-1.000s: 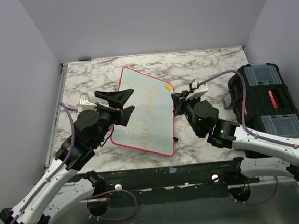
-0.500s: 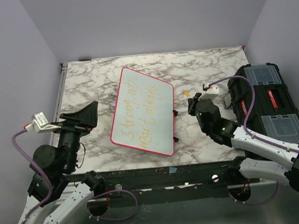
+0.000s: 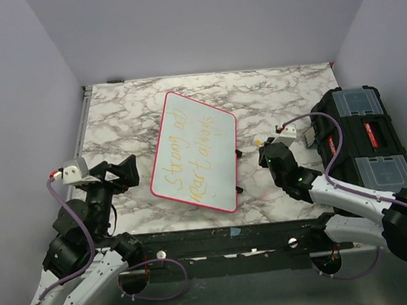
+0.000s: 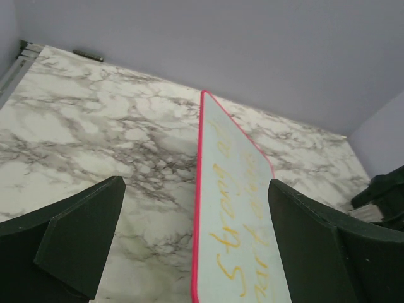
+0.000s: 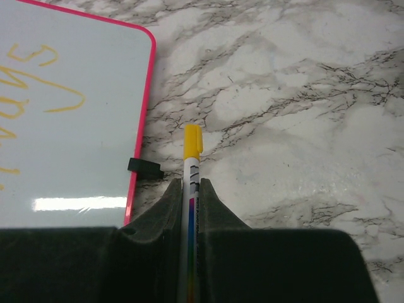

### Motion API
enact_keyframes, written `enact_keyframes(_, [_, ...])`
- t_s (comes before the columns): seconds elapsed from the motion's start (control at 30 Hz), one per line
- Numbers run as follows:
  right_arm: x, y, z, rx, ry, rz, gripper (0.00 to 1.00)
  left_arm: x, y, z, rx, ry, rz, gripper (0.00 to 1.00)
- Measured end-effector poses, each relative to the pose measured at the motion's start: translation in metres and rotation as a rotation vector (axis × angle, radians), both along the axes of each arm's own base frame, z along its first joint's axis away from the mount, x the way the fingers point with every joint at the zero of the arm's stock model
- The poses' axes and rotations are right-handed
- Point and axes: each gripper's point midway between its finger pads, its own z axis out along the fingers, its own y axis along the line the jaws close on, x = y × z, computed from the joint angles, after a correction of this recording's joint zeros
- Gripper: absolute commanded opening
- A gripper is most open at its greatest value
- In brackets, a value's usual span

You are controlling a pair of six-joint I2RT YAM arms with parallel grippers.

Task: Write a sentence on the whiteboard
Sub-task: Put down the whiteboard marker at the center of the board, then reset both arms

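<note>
The whiteboard, pale with a red-pink rim, lies tilted on the marble table. The sentence runs across it in two lines of yellow cursive. My left gripper is open and empty, left of the board and apart from it. In the left wrist view the whiteboard and sentence lie between my open fingers. My right gripper is shut on a marker with a yellow cap, just right of the whiteboard. Part of the sentence shows there.
A black toolbox with clear lids stands at the right edge, close to my right arm. A small black foot sticks out from the board's rim beside the marker. Grey walls enclose the table on three sides.
My left arm has pulled back off the board to the near left. My right gripper has moved right, away from the board's edge, with the marker still in it.
</note>
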Motion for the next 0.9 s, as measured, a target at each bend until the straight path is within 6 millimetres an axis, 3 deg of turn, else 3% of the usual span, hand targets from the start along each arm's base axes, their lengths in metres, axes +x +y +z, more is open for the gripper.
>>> enact_keyframes(0.17, [-0.004,-0.002,-0.011,-0.001,0.019,-0.001,0.15,0.0,0.014,-0.034,0.105,0.017,0.056,0.98])
enact_keyframes(0.37, [-0.007,-0.003,-0.016,0.008,0.023,-0.002,0.26,0.001,0.021,-0.046,0.177,0.014,0.084,0.99])
enact_keyframes(0.5, [-0.009,-0.006,-0.021,0.006,0.031,-0.003,0.48,0.001,0.022,-0.046,0.207,0.008,0.087,0.98])
enact_keyframes(0.8, [-0.01,-0.008,-0.011,0.03,0.007,-0.008,0.74,0.006,0.02,-0.058,0.27,0.024,0.086,0.99])
enact_keyframes(0.87, [-0.012,-0.01,-0.009,0.03,0.007,-0.007,0.99,0.007,0.02,-0.06,0.28,0.026,0.086,0.99])
enact_keyframes(0.9, [-0.013,-0.01,-0.008,0.031,0.007,-0.006,1.0,0.007,0.02,-0.06,0.284,0.026,0.087,0.99])
